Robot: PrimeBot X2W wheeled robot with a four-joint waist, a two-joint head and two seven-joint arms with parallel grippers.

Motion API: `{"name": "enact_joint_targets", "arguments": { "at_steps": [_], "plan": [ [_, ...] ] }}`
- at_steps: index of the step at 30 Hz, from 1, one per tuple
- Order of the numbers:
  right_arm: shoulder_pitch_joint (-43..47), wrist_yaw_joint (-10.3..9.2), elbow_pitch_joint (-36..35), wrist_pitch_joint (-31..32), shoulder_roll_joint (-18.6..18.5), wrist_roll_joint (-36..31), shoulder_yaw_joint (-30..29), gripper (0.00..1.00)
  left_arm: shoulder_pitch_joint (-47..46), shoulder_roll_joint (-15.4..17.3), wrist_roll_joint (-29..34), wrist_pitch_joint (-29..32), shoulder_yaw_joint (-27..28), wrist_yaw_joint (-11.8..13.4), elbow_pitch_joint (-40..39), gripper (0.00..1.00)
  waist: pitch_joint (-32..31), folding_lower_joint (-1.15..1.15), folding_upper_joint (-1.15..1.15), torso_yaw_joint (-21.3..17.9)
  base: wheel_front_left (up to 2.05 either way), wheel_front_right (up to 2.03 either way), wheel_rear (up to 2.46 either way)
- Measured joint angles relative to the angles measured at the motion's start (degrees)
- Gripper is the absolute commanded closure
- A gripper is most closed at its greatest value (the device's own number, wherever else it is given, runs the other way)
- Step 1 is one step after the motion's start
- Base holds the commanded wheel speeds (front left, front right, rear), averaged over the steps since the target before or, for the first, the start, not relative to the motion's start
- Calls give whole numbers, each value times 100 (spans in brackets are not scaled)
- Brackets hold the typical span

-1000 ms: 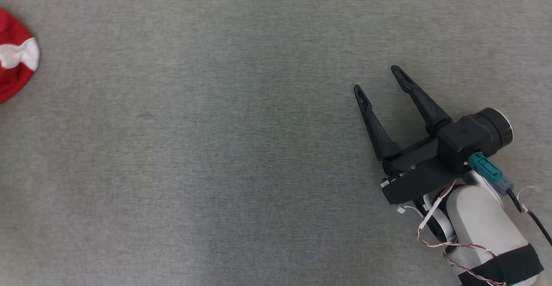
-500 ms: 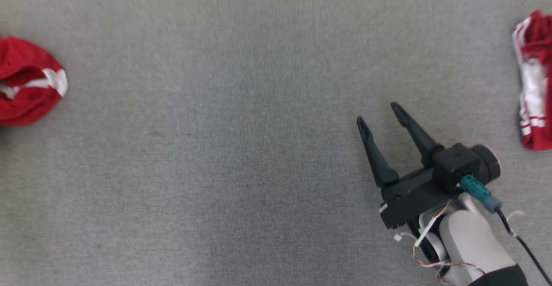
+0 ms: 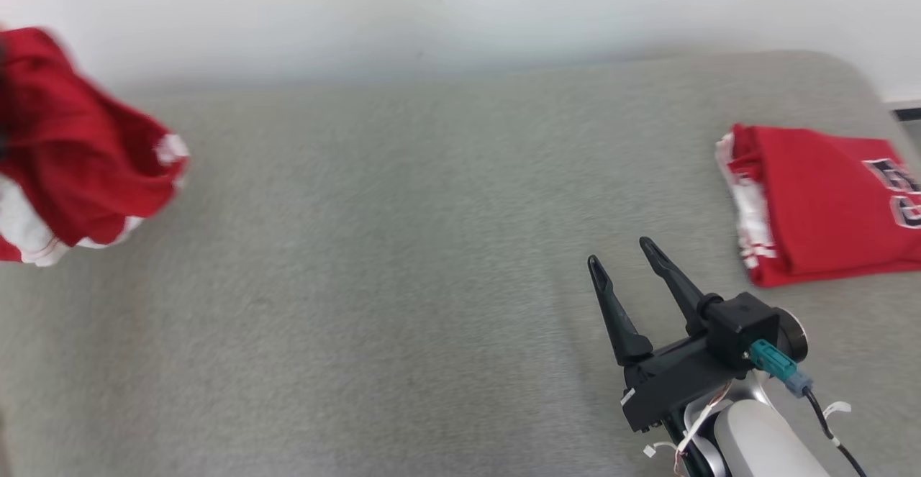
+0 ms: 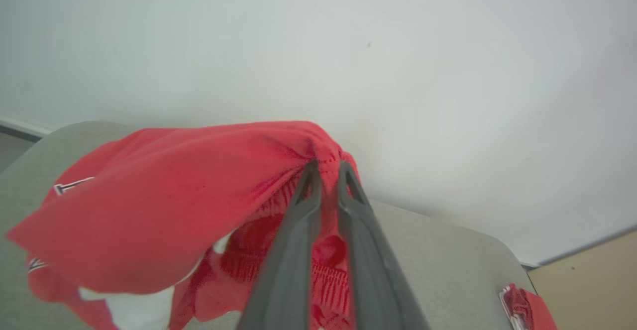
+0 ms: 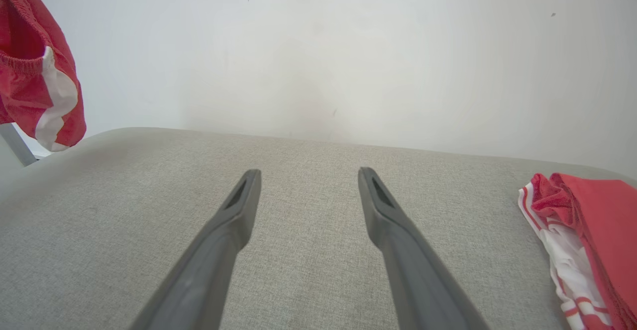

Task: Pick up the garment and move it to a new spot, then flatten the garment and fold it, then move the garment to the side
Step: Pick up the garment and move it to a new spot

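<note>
Gripping blurred red garment (image 4: pixel 149 205), left end effector (image 4: pixel 327 165) clenched, right end effector (image 3: pixel 619 250) spread, folded garment (image 3: pixel 820 203) cropped

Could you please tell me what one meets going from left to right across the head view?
First the bunched red garment → right gripper → folded red garment.

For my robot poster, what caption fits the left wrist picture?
Left gripper pinches a crumpled red garment, hanging over the grey surface.
</note>
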Motion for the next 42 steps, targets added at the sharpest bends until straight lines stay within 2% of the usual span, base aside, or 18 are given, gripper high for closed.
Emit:
{"name": "enact_joint_targets", "arguments": {
  "at_steps": [4,8,15,19,22,28,29,30,31,37,38,42],
  "plan": [
    [77,0,77,-56,43,12,-24,0,-24,-411,-49,294,-341,100,-622,100,-263,0,0,-313,0,0,0],
    [113,0,129,-101,104,13,-45,0,-83,-984,-305,489,-580,261,-1004,100,-424,1,0,-679,0,0,0],
    [107,0,135,-147,119,10,-88,0,279,-1447,-478,681,-1027,292,-1248,100,-531,1,0,-1262,0,0,0],
    [82,0,134,-174,146,11,-60,0,824,-1491,-411,581,-1230,231,-1149,100,-498,1,0,-1523,0,0,0],
    [71,0,134,-196,160,13,-82,0,1298,-1446,-78,376,-1452,85,-946,100,-427,2,0,-1665,0,0,0],
    [29,0,130,-201,210,10,-107,0,1867,-1284,569,-543,-1635,-52,-116,100,-224,3,1,-1783,0,0,0],
    [23,0,130,-204,222,9,-114,0,1918,-1299,599,-734,-1619,-14,67,79,-202,2,1,-1794,0,0,0],
    [20,0,129,-205,233,9,-160,0,1937,-1296,689,-928,-1651,-14,236,50,-184,2,1,-1795,0,0,0],
    [19,0,126,-211,240,10,-215,0,1940,-1273,840,-1162,-1723,-57,392,0,-175,3,1,-1783,0,0,0],
    [82,0,116,-225,211,2,-421,0,1952,-1246,1276,-2387,-1864,-165,1129,0,-228,3,1,-1652,0,0,0],
    [141,0,118,-194,155,-10,-501,0,1950,-1257,1322,-2925,-1844,-200,1202,0,-281,2,1,-1600,0,0,0],
    [344,0,43,-138,29,-60,-775,0,2047,-1323,1386,-4047,-1817,-325,1171,0,-427,2,1,-1453,0,0,0]
  ]
}}
